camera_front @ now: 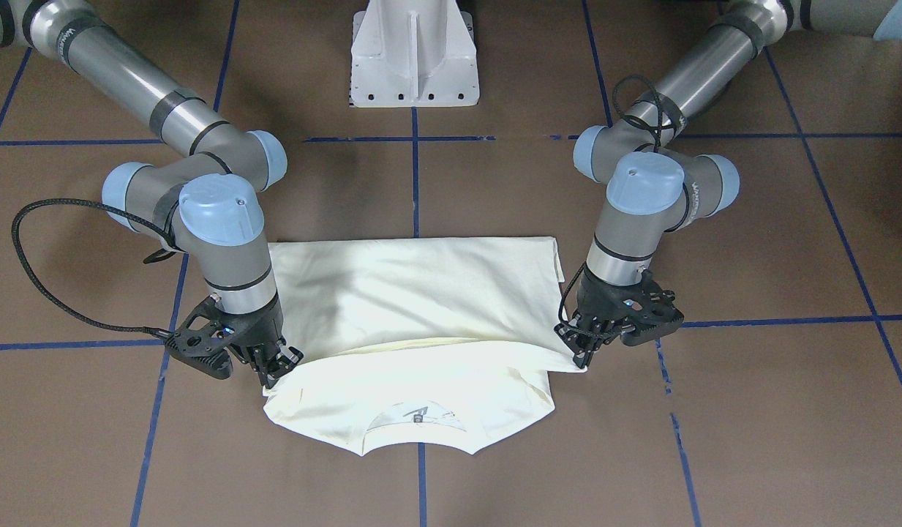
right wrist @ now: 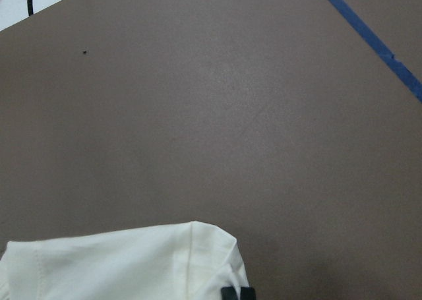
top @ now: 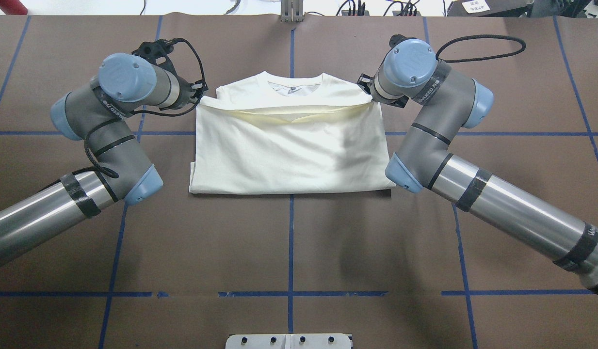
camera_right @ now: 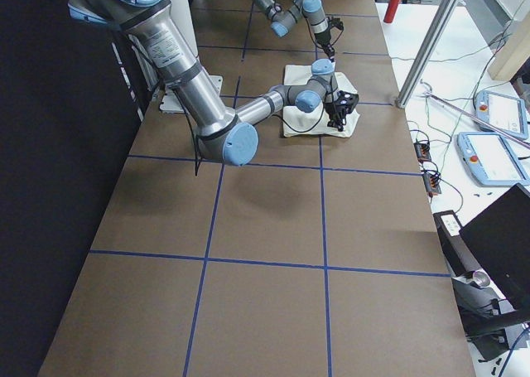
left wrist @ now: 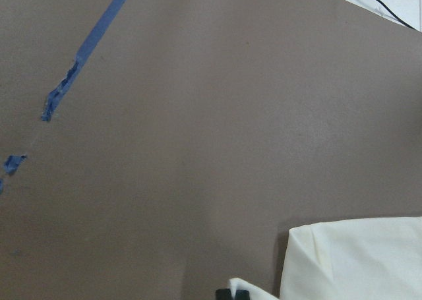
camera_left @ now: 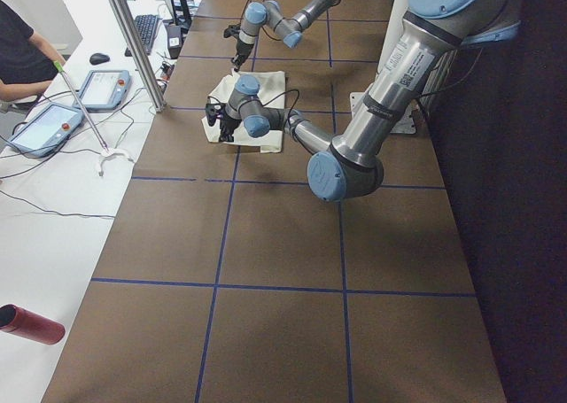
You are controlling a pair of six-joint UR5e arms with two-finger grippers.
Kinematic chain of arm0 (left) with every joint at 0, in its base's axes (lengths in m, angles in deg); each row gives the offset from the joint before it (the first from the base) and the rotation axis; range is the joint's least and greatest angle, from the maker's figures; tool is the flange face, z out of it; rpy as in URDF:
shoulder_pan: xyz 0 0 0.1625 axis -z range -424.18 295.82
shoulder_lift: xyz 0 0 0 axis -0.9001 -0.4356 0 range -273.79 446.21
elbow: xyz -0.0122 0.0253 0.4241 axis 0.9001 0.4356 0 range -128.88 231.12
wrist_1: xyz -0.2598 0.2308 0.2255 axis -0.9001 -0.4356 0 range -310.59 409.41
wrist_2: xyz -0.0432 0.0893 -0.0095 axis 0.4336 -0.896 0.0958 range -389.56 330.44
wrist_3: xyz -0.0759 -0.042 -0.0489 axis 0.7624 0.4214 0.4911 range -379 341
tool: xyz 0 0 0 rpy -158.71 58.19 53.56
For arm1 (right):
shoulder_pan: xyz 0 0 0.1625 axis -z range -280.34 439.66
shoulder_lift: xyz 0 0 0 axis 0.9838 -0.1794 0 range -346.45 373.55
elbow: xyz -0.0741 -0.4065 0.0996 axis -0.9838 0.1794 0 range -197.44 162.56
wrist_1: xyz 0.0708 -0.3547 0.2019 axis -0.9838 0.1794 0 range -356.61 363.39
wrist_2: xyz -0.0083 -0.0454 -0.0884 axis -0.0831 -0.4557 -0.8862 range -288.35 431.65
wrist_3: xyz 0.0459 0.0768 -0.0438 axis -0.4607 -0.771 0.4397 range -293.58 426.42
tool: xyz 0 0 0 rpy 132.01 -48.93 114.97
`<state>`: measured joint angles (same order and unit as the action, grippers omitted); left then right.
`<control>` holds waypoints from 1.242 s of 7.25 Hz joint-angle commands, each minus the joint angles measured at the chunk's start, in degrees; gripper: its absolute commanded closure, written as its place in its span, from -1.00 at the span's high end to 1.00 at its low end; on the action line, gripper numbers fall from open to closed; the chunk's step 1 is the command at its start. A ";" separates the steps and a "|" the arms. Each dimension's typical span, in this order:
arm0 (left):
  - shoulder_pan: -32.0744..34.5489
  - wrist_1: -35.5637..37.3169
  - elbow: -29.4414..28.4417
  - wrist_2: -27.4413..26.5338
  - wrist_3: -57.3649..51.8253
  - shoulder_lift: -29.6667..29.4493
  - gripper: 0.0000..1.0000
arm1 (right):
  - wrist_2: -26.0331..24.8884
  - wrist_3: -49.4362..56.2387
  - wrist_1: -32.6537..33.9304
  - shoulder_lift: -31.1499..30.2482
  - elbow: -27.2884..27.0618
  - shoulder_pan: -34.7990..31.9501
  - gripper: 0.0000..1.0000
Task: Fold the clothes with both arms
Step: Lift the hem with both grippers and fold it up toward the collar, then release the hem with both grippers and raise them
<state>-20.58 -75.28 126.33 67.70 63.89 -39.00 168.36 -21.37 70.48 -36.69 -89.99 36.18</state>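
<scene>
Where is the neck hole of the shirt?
In the overhead view the collar sits at the far edge of the T-shirt, on the middle blue line, just past the fold between the left gripper and right gripper.

Grey metal-tube arms (top: 512,208) carry light-blue joint caps (top: 119,72), black bands (top: 476,189), braided black cables (camera_front: 14,230) and black claws (camera_front: 279,366).

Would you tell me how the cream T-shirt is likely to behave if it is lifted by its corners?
The T-shirt is probably floppy: its folded-over edge sags between the two sets of jaws at its corners. It is likely light, being thin cloth that lies flat in layers. Lifted, it would probably drape and unfold rather than keep its shape.
</scene>
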 commanded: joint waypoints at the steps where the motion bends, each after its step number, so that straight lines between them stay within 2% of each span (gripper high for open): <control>1: 0.00 -0.20 -0.24 -0.76 -0.01 -0.11 -0.97 | -0.03 1.39 -0.37 0.32 1.44 -0.55 -1.00; 2: 0.17 -0.29 -0.41 -1.45 -0.10 0.41 -0.92 | -0.12 1.48 -0.46 0.23 1.53 -0.55 -1.00; 3: 0.17 -0.46 -0.33 -1.90 -0.01 0.41 -0.64 | -0.38 1.48 -0.46 0.41 1.53 -0.37 -0.85; 4: 0.43 -3.34 -0.50 -2.07 -0.71 0.67 0.14 | -0.47 1.30 -0.46 0.50 1.53 -0.11 -0.55; 5: 2.18 -6.15 -0.50 -2.08 -3.59 0.76 0.99 | -0.47 0.95 -1.94 0.76 1.53 0.24 -0.37; 6: 3.93 -7.13 -0.59 -1.99 -6.58 1.11 1.00 | -0.30 0.34 -4.22 0.67 1.45 0.33 0.00; 7: 4.39 -8.28 -0.24 -1.73 -6.87 1.55 1.00 | 0.05 -2.01 -6.59 -0.29 -0.47 0.33 0.99; 8: 4.30 -8.72 -0.24 -1.46 -6.87 1.64 1.00 | -0.47 -4.73 -6.70 -6.91 -7.54 3.20 1.00; 9: 4.30 -8.73 -0.24 -1.46 -6.87 1.73 1.00 | 0.75 -5.02 -5.92 -14.02 -18.66 5.06 1.00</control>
<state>-16.40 -83.63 126.04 66.11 57.23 -37.44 168.28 -24.93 64.39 -42.79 -97.31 38.80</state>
